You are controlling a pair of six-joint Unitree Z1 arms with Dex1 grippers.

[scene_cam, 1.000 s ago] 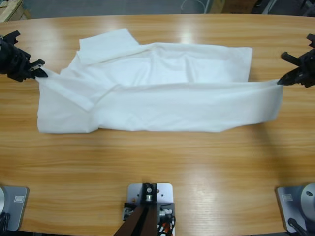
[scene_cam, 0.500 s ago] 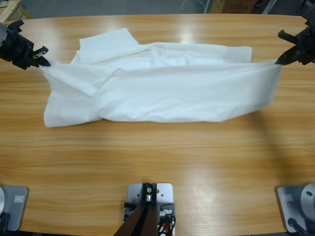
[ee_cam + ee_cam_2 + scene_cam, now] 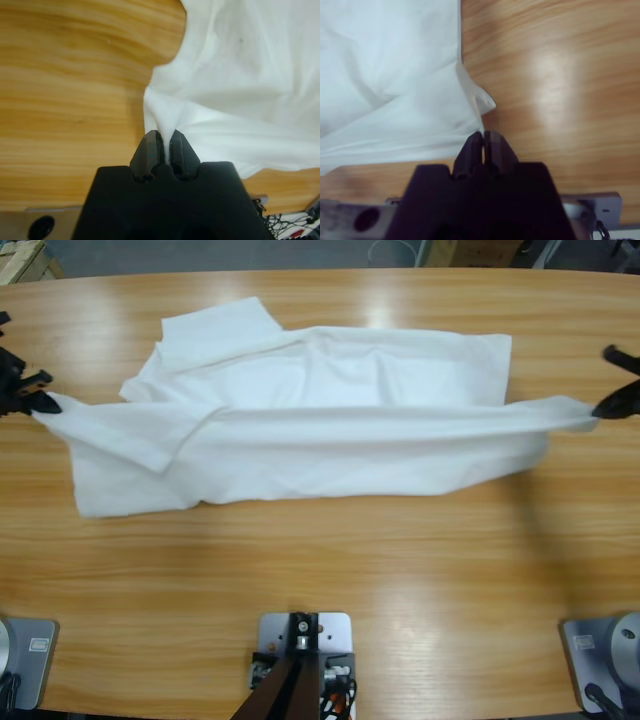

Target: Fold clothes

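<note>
Wooden desk (image 3: 320,590) under everything, long and bare apart from one white T-shirt (image 3: 330,410) spread sideways across the far half. Compared with half a second ago the two grippers have swung back toward the near side and pulled further apart, so the raised fold is now drawn into a tight band across the shirt's middle instead of hanging loose up near the back edge. My guess is that's them tensioning the fold before laying it down, so the first lengthwise fold looks roughly half done. Left gripper (image 3: 163,142) has its jaws clamped on a pinch of fabric at the shirt's left corner, and right gripper (image 3: 482,142) is likewise closed on the right corner. Count: one shirt, two grippers, one desk
</note>
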